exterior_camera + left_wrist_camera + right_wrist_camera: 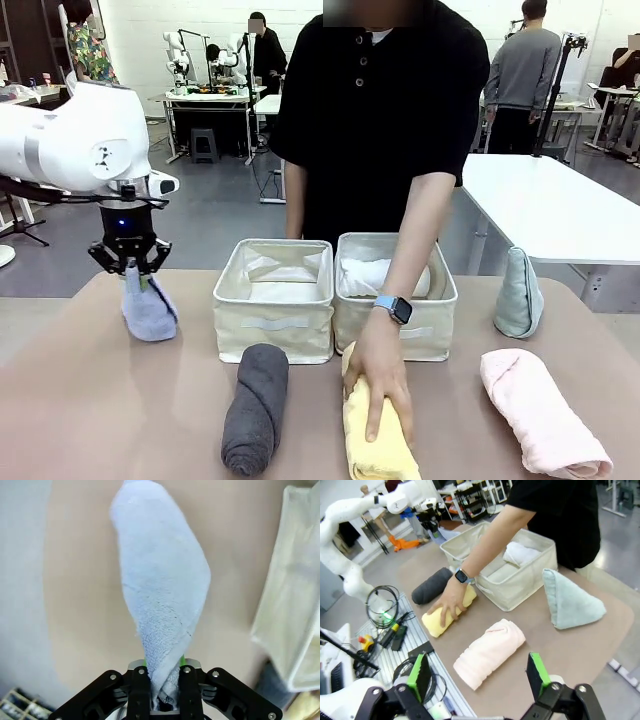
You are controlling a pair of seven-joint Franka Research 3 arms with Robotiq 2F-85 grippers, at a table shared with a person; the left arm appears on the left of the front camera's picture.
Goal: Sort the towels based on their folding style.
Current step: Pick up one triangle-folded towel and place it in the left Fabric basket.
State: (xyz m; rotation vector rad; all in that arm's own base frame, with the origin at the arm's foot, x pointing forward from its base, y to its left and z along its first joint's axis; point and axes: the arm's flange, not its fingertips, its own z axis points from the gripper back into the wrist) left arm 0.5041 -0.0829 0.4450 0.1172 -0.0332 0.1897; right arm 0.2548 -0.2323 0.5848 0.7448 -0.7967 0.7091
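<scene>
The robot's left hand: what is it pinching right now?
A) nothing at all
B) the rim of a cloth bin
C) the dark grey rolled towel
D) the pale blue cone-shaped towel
D: the left hand is shut on the tip of the pale blue towel, and the left wrist view shows the cloth clamped between its two fingers.

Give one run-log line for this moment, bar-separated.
left claw: shut on lavender towel | right claw: open | person's hand: on yellow towel | white towel: in right bin
</scene>
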